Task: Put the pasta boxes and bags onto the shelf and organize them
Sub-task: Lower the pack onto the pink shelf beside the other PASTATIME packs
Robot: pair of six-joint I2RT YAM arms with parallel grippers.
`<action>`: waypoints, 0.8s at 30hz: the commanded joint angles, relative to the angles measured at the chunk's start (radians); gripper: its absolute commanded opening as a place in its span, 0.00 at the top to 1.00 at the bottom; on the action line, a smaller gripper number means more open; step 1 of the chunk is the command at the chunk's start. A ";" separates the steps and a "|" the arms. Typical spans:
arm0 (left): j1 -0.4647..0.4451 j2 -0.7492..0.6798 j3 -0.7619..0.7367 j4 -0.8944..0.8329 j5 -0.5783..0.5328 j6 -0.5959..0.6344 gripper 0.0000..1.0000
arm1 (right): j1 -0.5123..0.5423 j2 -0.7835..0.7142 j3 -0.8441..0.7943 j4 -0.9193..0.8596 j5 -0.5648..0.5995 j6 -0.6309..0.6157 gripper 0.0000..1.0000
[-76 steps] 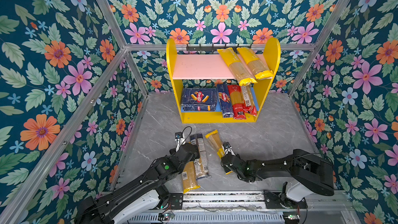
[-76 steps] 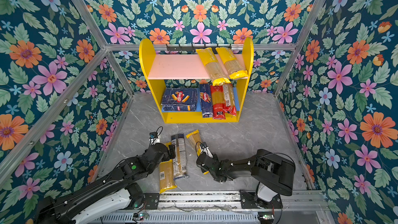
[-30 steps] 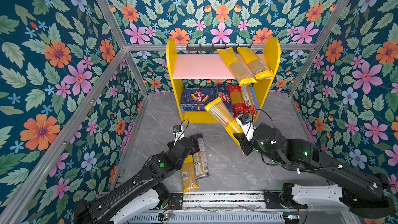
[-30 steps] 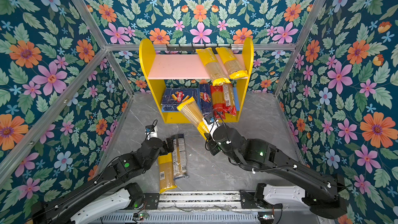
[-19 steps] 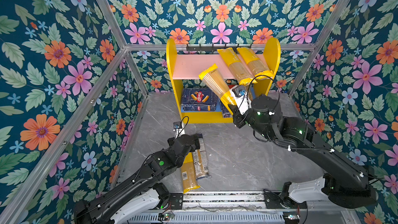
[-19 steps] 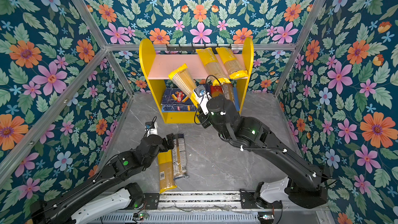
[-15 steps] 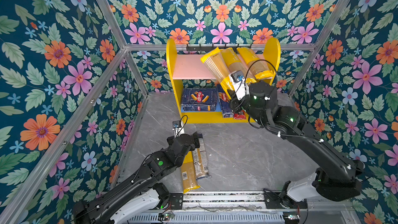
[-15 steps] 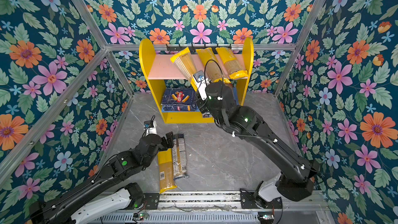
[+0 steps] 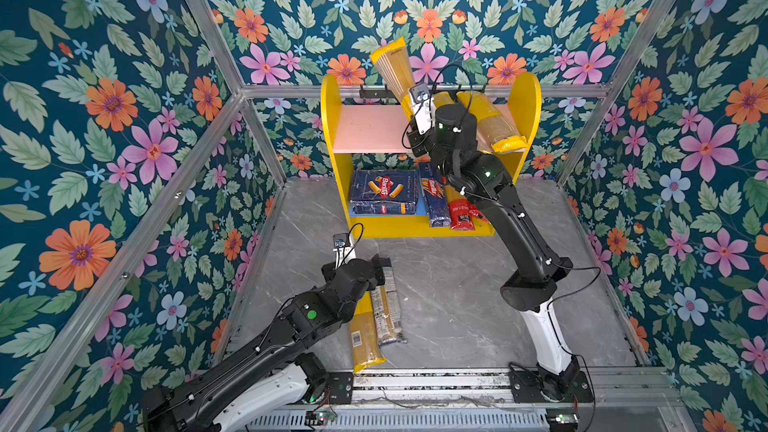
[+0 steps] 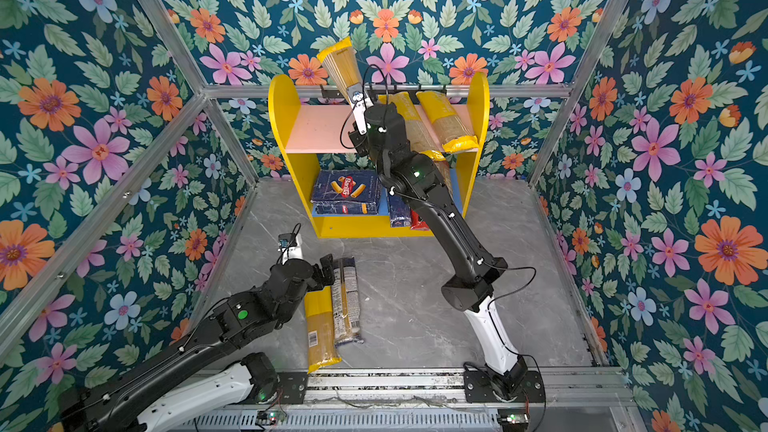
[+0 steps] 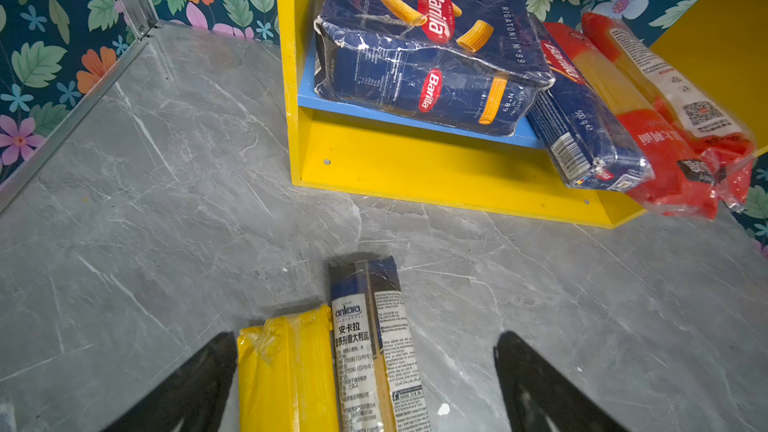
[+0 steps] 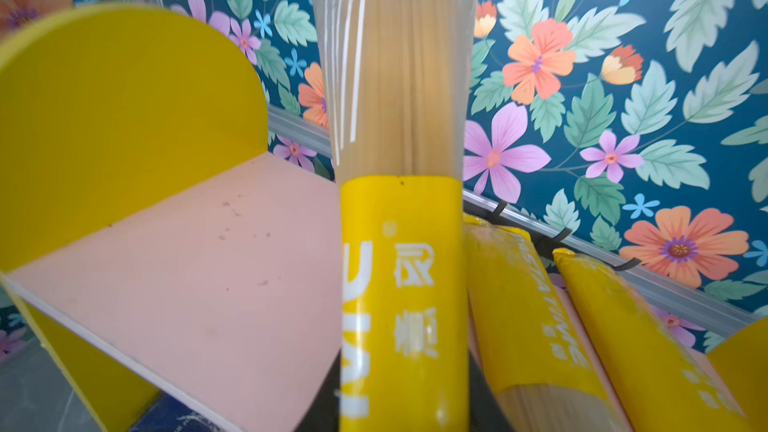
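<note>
- While my left gripper (image 11: 365, 338) hangs low over the grey marbled floor (image 9: 449, 284), its jaws are spread wide and hold nothing.
- Beneath it two long packets lie side by side, touching. One is a slim yellow plastic spaghetti bag (image 11: 286, 376). The other is a clear spaghetti bag with a white label (image 11: 365, 326) and a dark navy end, which reaches a little nearer the shelf.
- Beyond them the small shelf with yellow rounded side panels (image 9: 330, 118) stands on the floor, close to the flowered back wall (image 9: 428, 22).
- On its blue lower board (image 11: 306, 89) the wide dark blue Barilla rigatoni box (image 11: 428, 35) lies crumpled at the left.
- Just right of it come the long narrow dark blue Barilla spaghetti box (image 11: 582, 130) and then two red-and-clear spaghetti bags (image 11: 648, 147), all three poking out past the front edge.
- Higher up, my right gripper (image 12: 405, 401) is pinched on the yellow lower band of a yellow spaghetti bag with a clear window (image 9: 392, 66).
- I hold that bag tilted over the middle of the pink upper board (image 9: 365, 128), with its clear end raised in front of the back wall.
- Just right of it two more yellow spaghetti bags (image 10: 446, 122) lie on the pink board side by side, their front ends overhanging.
- Farthest back, the black hook rail (image 9: 374, 93) runs across the top of the shelf, behind the held bag.
</note>
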 commanded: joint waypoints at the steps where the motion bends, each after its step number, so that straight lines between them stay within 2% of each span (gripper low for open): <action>1: 0.002 -0.004 0.000 0.003 -0.038 0.018 0.00 | -0.031 -0.065 -0.119 0.145 -0.010 0.069 0.88; 5: 0.002 0.004 0.004 0.006 -0.045 0.026 0.01 | -0.072 -0.033 -0.065 0.055 -0.038 0.132 0.88; 13: 0.002 0.031 0.013 0.020 -0.045 0.031 0.01 | -0.078 0.006 -0.016 0.019 -0.047 0.118 0.85; 18: 0.002 0.035 0.020 0.020 -0.049 0.035 0.01 | -0.078 -0.005 -0.016 0.013 -0.036 0.112 0.76; 24: 0.002 0.033 0.026 0.018 -0.046 0.032 0.01 | -0.078 -0.038 -0.015 -0.003 -0.042 0.111 0.77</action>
